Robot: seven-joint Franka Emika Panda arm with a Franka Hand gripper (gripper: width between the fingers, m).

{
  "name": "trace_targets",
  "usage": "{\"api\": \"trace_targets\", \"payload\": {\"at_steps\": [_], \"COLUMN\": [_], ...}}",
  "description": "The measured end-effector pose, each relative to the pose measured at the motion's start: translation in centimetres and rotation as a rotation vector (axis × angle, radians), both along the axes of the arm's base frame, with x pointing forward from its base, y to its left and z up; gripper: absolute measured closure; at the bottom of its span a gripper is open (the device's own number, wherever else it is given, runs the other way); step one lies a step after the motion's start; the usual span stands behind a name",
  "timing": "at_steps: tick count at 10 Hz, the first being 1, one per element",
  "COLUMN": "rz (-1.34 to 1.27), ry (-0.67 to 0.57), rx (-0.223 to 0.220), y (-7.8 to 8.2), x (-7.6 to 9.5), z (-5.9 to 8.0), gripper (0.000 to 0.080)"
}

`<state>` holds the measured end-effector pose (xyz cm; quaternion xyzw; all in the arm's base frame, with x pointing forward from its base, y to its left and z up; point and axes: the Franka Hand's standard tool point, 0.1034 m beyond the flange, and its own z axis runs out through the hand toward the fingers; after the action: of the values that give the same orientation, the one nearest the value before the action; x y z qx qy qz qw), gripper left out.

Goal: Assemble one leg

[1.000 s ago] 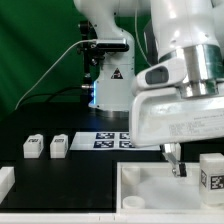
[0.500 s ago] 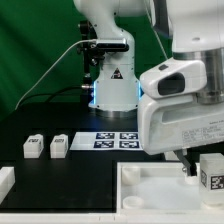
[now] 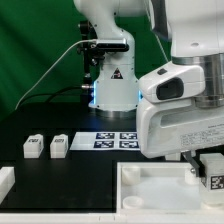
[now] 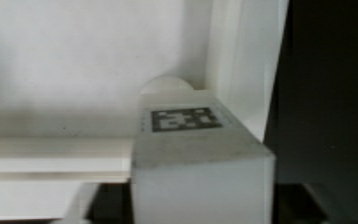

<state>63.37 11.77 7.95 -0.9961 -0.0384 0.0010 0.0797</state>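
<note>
Out on the exterior view's left of the marker board [image 3: 115, 140], we pick up a white part [image 3: 5, 180] cut off by the picture's edge. Next come the first spare leg [image 3: 33, 147] and the second spare leg [image 3: 59, 146], side by side on the black table [image 3: 90, 170], near each other but apart. Behind the marker board stands the arm's base [image 3: 108, 85].

Nearer to us than the marker board lies the large white tray-like piece [image 3: 150, 185]. Further to the exterior view's right of the marker board, the gripper [image 3: 200, 163] hangs low over that piece. The leg [image 3: 212, 172] is upright just beside it, its marker tag [image 3: 213, 182] facing us.

The wrist view gives us what the bulky white housing blocks from outside. There the leg [image 4: 194, 150] fills the middle, sitting just beside the tray-like piece's raised rim [image 4: 243, 60], with black table beyond. We cannot tell whether leg and rim touch.

Neither view shows us the fingertips clearly, so we cannot tell whether the gripper is grasping the leg or standing loose.
</note>
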Motion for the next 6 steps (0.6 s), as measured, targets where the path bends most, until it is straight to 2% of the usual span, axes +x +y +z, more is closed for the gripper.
{"api": "trace_targets", "payload": {"at_steps": [4,6], "rz": [-0.078,-0.528], "ry": [0.01,0.064], "rx": [-0.001,-0.009], "y": [-0.35,-0.56], "x": [0.07,0.42], "z": [-0.05,0.08], "gripper": [0.0499,0.05]}}
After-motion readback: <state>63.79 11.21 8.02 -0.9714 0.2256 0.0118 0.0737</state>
